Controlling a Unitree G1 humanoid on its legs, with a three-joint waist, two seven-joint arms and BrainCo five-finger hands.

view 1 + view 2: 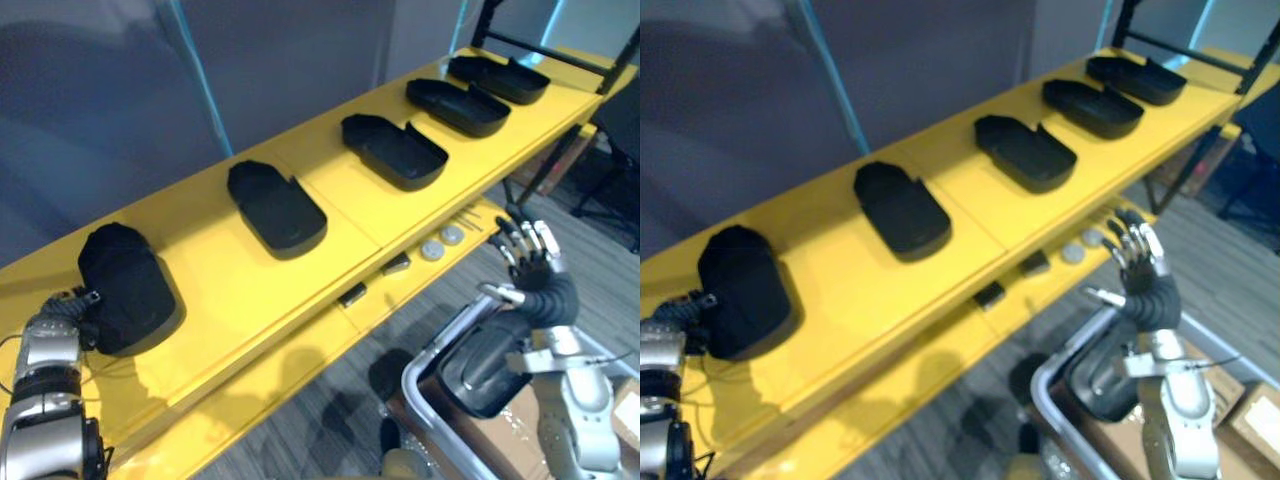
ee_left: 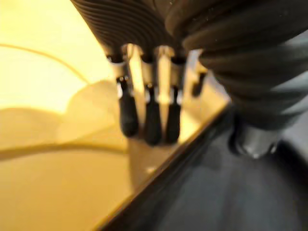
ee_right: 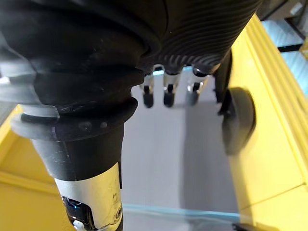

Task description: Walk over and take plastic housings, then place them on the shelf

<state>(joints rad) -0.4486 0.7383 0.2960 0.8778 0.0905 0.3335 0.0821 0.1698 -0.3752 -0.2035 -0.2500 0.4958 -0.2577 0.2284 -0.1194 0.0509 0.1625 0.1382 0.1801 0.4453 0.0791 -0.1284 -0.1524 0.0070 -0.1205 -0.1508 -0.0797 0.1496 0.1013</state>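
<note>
Near end, lower right: grey bin point(image 1: 428, 368) with one black housing in the bin point(image 1: 482, 375), cardboard box point(image 1: 1252, 420) beside it. Right hand point(image 1: 530, 262) is raised above the bin, fingers straight and fanned apart, holding nothing (right wrist view agrees: fingers point(image 3: 166, 94) straight, nothing between them).

Left hand point(image 1: 62, 312) is at the near left end of the yellow shelf point(image 1: 230, 295), up against the near edge of the first housing point(image 1: 125, 285). In the left wrist view its fingers point(image 2: 151, 120) are straight and side by side, tips down over the shelf next to the housing's dark edge. They are not curled round it, and I can't tell whether they actually touch it.

Lower ledge point(image 1: 270, 375) carries two small dark blocks point(image 1: 352, 294), with two pale discs point(image 1: 432, 250) further along.

Up the shelf, in a row and apart: second housing point(image 1: 275, 207), third housing point(image 1: 395, 150), fourth housing point(image 1: 458, 105), fifth housing point(image 1: 498, 78) at the far end. Third to fifth lie hollow side up. The first is hollow side up.
</note>
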